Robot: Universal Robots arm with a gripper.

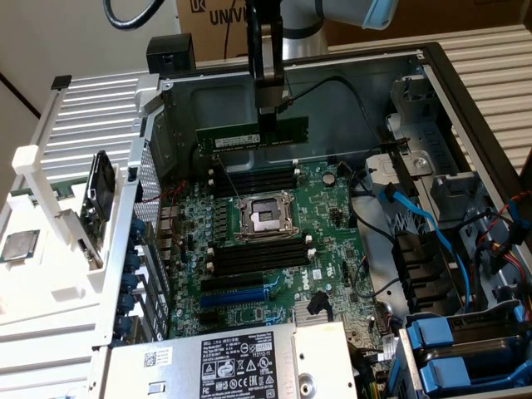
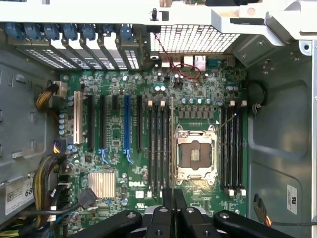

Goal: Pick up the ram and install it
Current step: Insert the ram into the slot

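The gripper (image 1: 270, 123) pinches the ram (image 1: 252, 133) between its fingers, at the middle of the upper edge. I think this leaves the lower contact edge free and keeps the stick balanced. The ram hangs in the air above the motherboard (image 1: 332, 241), not yet seated. It is beside the processor socket (image 1: 264, 216) and its length runs parallel to the memory slots (image 1: 253, 179) next to that socket. In the wrist view its thin edge (image 2: 172, 144) lies between the socket (image 2: 194, 154) and one bank of slots (image 2: 157, 144), probably for alignment.

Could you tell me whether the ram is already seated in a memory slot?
No, the gripper holds the ram in the air above the motherboard, clear of its slots.
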